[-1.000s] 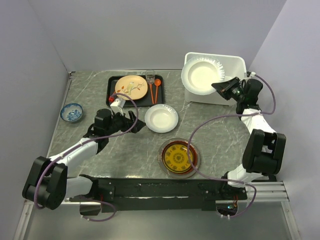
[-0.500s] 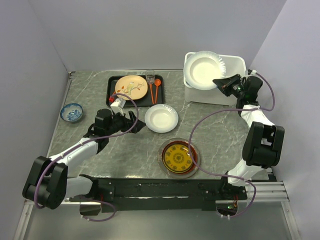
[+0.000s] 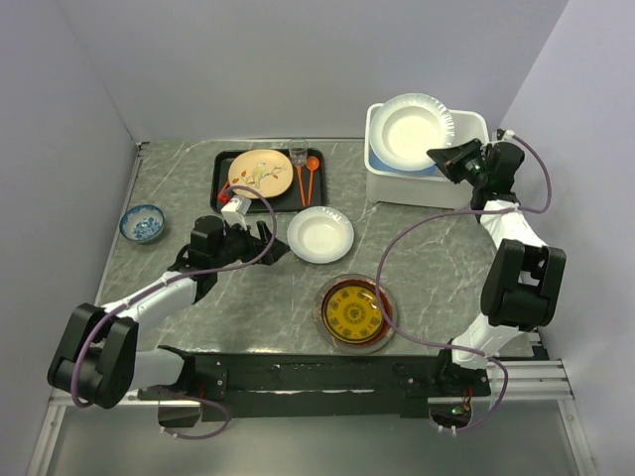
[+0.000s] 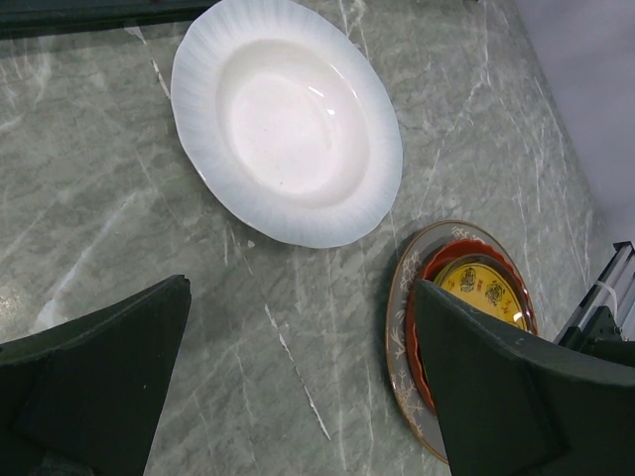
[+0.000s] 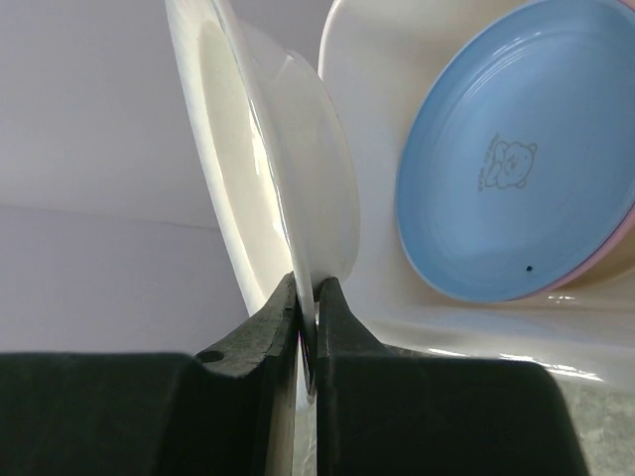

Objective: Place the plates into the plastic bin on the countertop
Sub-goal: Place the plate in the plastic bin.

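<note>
Two grippers checked: the right gripper (image 3: 444,159) is clamped on the rim of a white plate (image 3: 412,127), held tilted over the bin (image 3: 478,121) at the far right of the countertop (image 3: 437,268), and inside the bin a blue plate (image 5: 506,188) lies on a pink plate (image 5: 623,243). The left gripper (image 3: 268,241) stands wide apart with nothing held, low over the countertop just beside a second white plate (image 4: 288,119); a gold-patterned red plate (image 3: 352,313) sits near the front edge and a floral plate (image 3: 260,173) on the black tray (image 3: 220,188)
</note>
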Tool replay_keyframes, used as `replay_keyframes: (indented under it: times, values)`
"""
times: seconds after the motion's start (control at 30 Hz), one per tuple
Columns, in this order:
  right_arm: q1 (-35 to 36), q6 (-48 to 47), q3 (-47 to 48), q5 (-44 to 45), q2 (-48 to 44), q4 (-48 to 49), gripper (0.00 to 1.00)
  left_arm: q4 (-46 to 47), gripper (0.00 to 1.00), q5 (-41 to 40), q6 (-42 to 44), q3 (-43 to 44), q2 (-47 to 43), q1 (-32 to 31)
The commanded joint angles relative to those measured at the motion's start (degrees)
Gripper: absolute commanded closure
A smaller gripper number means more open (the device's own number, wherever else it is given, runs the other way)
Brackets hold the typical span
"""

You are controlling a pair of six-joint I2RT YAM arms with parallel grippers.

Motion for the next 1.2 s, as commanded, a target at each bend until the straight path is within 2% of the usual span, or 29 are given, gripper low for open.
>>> replay_keyframes:
  times: [0.0, 0.3, 1.17]
  values:
    - [-0.3, -0.3, 6.4, 0.1, -0.4, 6.2, 1.00, 3.1, 0.01, 1.0, 0.4, 0.5, 0.2, -0.3]
    - [-0.6, -0.6, 10.7, 1.5, 3.3, 4.8, 1.00, 2.5, 0.01, 0.7, 0.8, 1.7, 1.2, -0.3]
    - [-1.4, -1.3, 14.8, 4.0, 9.0, 3.4, 1.00, 1.0, 0.01, 0.4, 1.3, 2.4, 2.5, -0.3]
